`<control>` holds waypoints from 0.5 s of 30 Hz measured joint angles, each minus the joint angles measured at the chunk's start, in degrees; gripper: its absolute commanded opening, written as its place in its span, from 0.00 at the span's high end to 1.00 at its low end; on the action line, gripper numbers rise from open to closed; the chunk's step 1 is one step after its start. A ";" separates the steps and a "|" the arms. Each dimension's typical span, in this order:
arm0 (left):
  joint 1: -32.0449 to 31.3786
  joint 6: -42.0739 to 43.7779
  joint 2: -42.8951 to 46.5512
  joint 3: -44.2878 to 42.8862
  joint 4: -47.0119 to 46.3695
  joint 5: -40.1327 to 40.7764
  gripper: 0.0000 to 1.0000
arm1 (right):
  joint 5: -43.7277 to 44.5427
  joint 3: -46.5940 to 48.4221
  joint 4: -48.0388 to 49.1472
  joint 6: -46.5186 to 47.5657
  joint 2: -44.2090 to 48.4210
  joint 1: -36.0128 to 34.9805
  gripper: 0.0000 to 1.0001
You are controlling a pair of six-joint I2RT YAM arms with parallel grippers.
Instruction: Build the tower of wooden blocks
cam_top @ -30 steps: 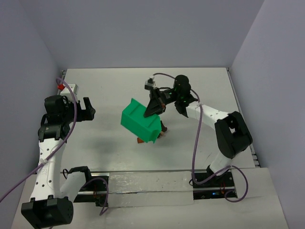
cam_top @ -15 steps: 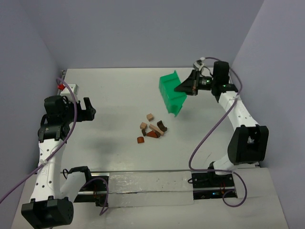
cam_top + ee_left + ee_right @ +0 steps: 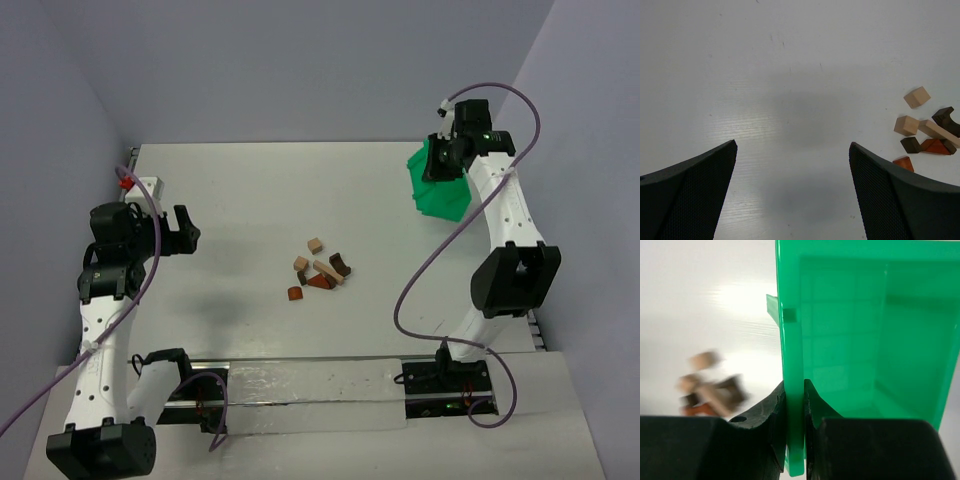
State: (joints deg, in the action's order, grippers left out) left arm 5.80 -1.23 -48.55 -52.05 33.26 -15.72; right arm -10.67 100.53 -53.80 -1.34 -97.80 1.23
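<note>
At the bench's [image 3: 230, 190] far left corner is the left arm's small silver wrist camera with a red part [image 3: 140, 183]. Just near of it, the left fingers [image 3: 690, 195] are spread wide with nothing between them. They hang over bare bench and point toward the middle.

Around the middle of the bench the wood blocks [image 3: 320, 270] lie loose in a small cluster, well apart from both arms. A light tan cube [image 3: 315, 244] sits alone at the far side, and a second tan cube [image 3: 301, 263] is nearer and to the left. A pale bar [image 3: 328, 271] lies slantwise beside a dark brown notched piece [image 3: 340, 264]. A reddish wedge [image 3: 320, 283] lies at the cluster's near edge, with a small reddish-brown piece [image 3: 295, 293] to its left.

At the far right edge, the right fingers [image 3: 765, 415] pinch one wall of a green bin [image 3: 440, 185], which is tipped on its side. Whether it touches the bench I cannot tell.
</note>
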 measured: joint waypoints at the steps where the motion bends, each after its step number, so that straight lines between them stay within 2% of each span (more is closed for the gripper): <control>1: 0.00 0.01 0.15 0.00 0.00 -0.02 0.01 | 2.64 0.65 -0.77 1.31 -1.60 0.70 1.00; 6: 0.00 0.04 0.52 0.00 -0.02 -0.21 0.01 | 11.84 6.41 -2.74 6.52 -10.48 4.49 1.00; 15: 0.04 0.13 0.88 0.00 0.00 -0.58 0.01 | 15.18 20.14 -2.86 12.73 -25.79 8.10 1.00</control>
State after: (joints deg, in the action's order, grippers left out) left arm 5.85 -1.10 -47.67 -52.05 33.26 -16.31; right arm 4.50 120.67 -56.65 11.39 -123.59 9.33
